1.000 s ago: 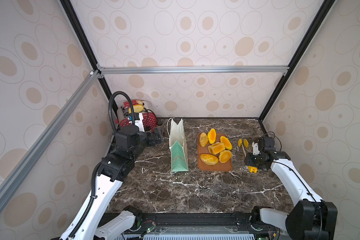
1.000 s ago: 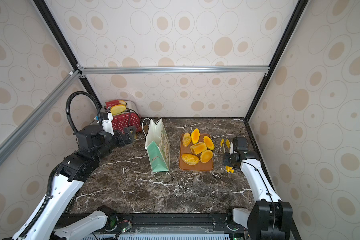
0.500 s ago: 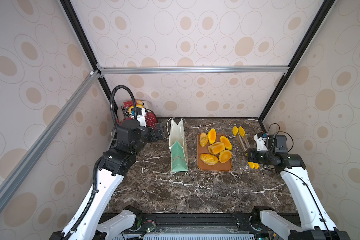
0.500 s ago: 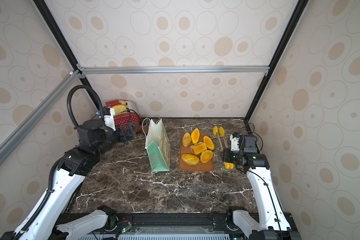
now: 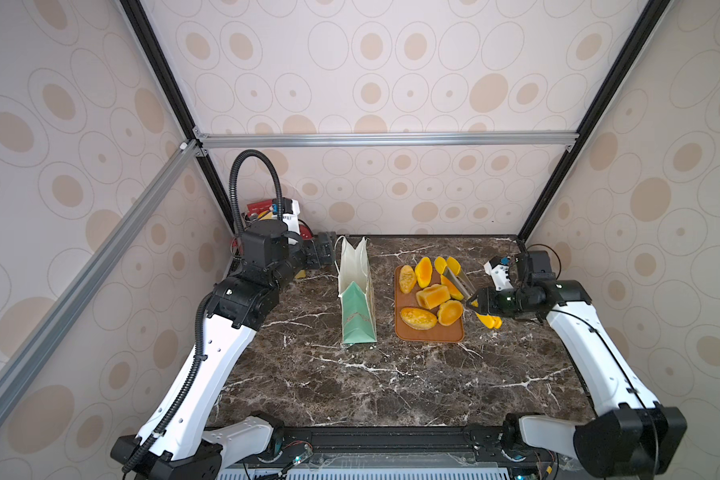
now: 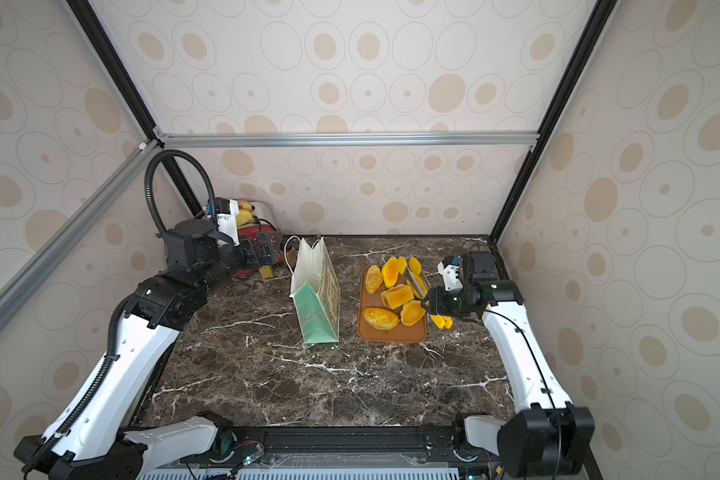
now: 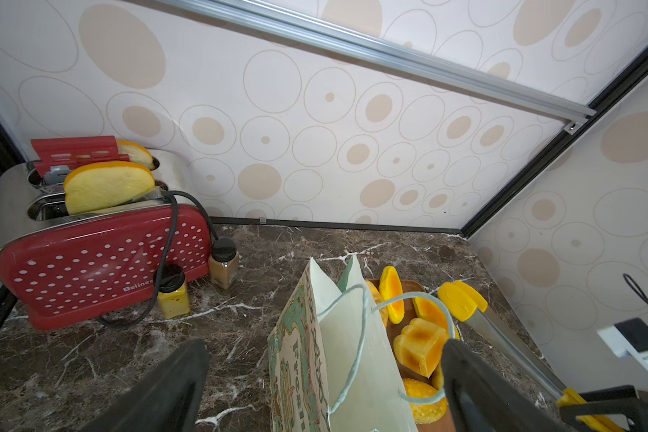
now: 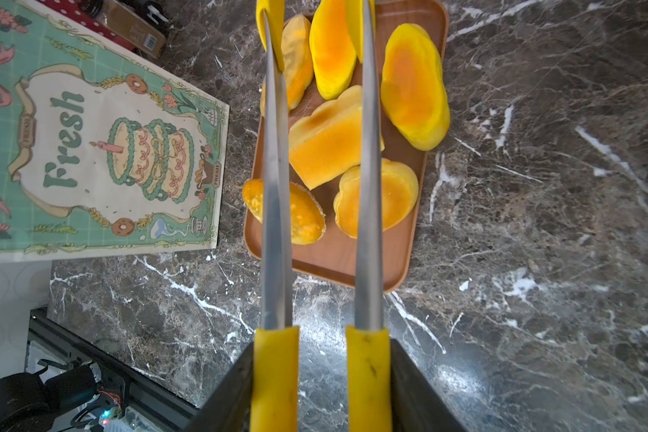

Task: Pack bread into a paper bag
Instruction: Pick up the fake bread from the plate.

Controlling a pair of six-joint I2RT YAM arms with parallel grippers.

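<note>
You've got a dark brown counter (image 5: 391,374) veined in white. Your paper bag (image 8: 109,149) is mint-green outside and white inside, with a cream panel, green "Fresh" lettering and a layered cake drawing trimmed in pink. The bread (image 8: 326,142) is golden-yellow, deepening to orange on top, on a reddish-brown tray (image 8: 337,258). The tongs (image 8: 369,187) are silver with yellow grips and tips. The toaster (image 7: 98,258) is red with white dots, and the walls (image 5: 371,62) are cream with beige ovals.

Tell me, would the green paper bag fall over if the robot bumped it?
Probably, yes. The paper bag stands tall on a narrow base, so a sideways push near the top would likely tip it. It looks like thin paper, so it is probably light and floppy, and it may slide or crumple instead of pushing back.
</note>
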